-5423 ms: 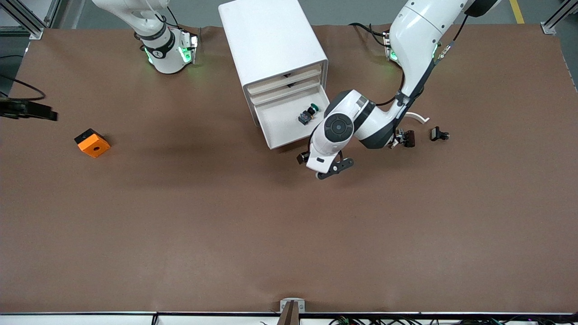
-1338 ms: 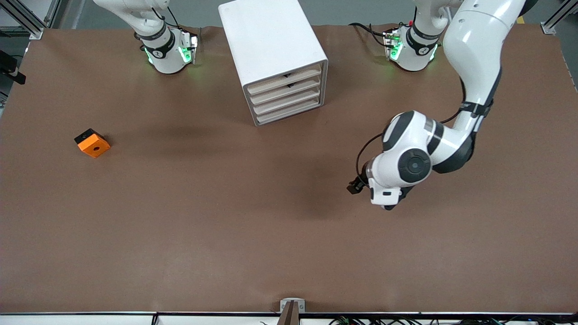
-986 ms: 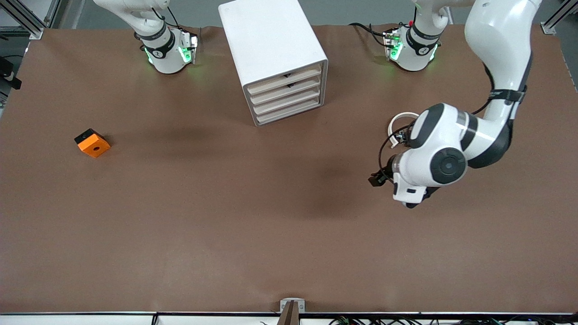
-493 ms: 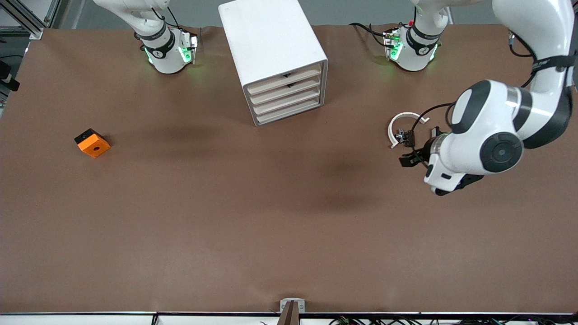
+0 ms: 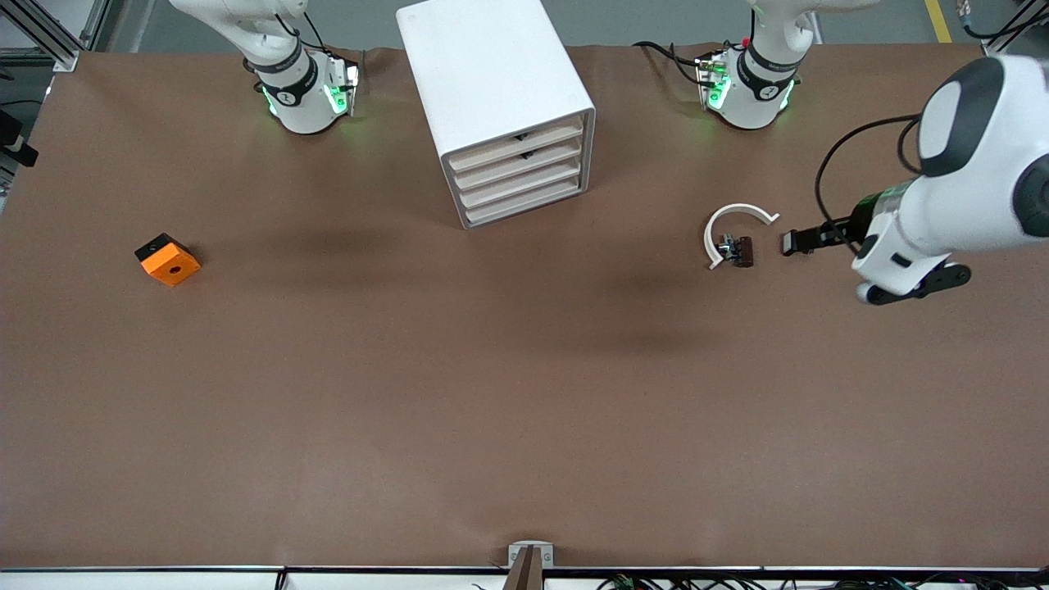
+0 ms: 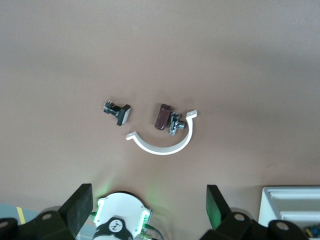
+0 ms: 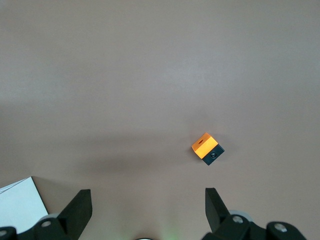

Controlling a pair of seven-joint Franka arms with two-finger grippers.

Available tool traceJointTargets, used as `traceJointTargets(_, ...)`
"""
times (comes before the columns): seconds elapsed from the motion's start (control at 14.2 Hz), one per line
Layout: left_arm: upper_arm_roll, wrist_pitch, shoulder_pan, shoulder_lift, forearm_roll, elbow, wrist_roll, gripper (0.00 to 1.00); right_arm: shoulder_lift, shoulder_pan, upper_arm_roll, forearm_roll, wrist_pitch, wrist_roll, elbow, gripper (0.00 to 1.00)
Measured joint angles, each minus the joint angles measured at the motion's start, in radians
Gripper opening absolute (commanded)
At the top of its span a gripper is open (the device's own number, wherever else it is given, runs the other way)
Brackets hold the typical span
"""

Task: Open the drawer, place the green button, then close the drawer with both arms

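An orange block (image 5: 167,260) with a round hole on top and a black side is seen on the brown desk (image 5: 459,410), toward the right arm's end. Toward the left arm's end, a white curved piece (image 5: 732,223) lies flat. A small brown and black part (image 5: 739,251) is tucked just inside the curve. Another small black part (image 5: 793,242) is found beside these, a little apart.

The drawer (image 5: 524,204) — the lowest of four slim cream fronts in the white boxy cabinet (image 5: 492,78) — sits pushed in, flush with the fronts above. The button is out of sight — nowhere on the table.
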Motion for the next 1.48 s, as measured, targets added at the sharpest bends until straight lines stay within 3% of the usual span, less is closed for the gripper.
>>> traceJointTargets(0.42, 0.110, 0.081, 0.011, -0.258, -0.002, -0.243, 0.223, 1.00, 0.000, 0.000, 0.001, 0.000, -0.014, 0.001, 0.000, 1.00)
traceJointTargets(0.56, 0.115, 0.157, 0.030, -0.346, -0.002, -0.339, 0.270, 1.00, 0.000, 0.001, 0.004, 0.000, -0.015, 0.001, 0.000, 1.00)
traceJointTargets(0.7, 0.114, 0.195, 0.031, -0.402, -0.001, -0.374, 0.278, 1.00, 0.000, 0.001, 0.006, 0.000, -0.015, 0.001, 0.000, 1.00)
traceJointTargets(1.2, 0.111, 0.217, 0.030, -0.411, 0.000, -0.255, 0.278, 1.00, 0.000, 0.001, 0.007, 0.000, -0.015, 0.001, 0.000, 1.00)
traceJointTargets(1.48, 0.111, 0.215, 0.029, -0.301, 0.000, -0.112, 0.278, 1.00, 0.000, 0.001, 0.008, 0.000, -0.015, 0.001, 0.000, 1.00)
